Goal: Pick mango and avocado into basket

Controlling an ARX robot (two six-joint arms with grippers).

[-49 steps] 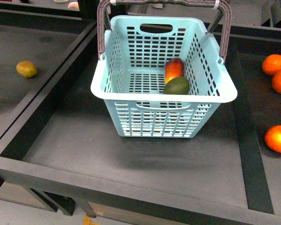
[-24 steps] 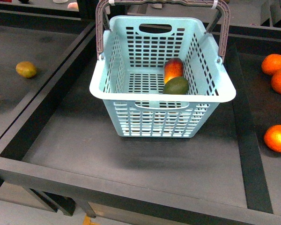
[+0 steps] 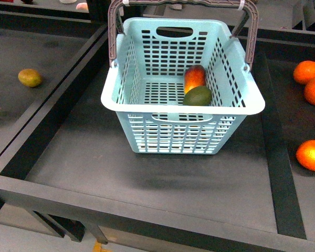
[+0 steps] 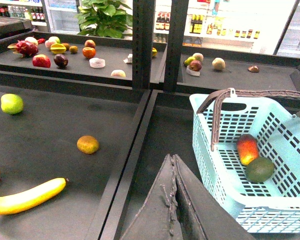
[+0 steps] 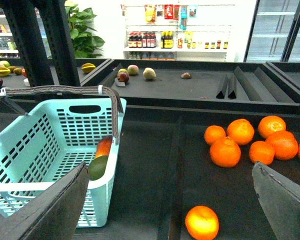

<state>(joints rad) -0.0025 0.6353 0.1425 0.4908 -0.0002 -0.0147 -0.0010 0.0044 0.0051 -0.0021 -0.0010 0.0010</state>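
Observation:
The turquoise basket [image 3: 236,100] stands on the middle black tray with its handles up. Inside it, at the right, lie the red mango [image 3: 195,77] and the green avocado [image 3: 198,96], touching. They also show in the left wrist view as the mango [image 4: 247,148] and avocado [image 4: 259,169] in the basket [image 4: 225,200], and in the right wrist view as the mango [image 5: 104,147] and avocado [image 5: 97,167] in the basket [image 5: 20,187]. My left gripper [image 4: 173,161] is shut and empty, left of the basket. My right gripper [image 5: 170,175] is open and empty, right of the basket. Neither shows in the front view.
Several oranges [image 3: 313,81] lie on the right tray, one nearer [image 3: 312,155]. On the left tray lie a brownish fruit [image 3: 29,77], a banana [image 4: 25,196] and a green apple [image 4: 12,103]. Raised black dividers [image 3: 68,100] separate the trays. Shelves with more fruit stand behind.
The view has shifted very slightly since a second ago; the basket, mango and avocado lie as before.

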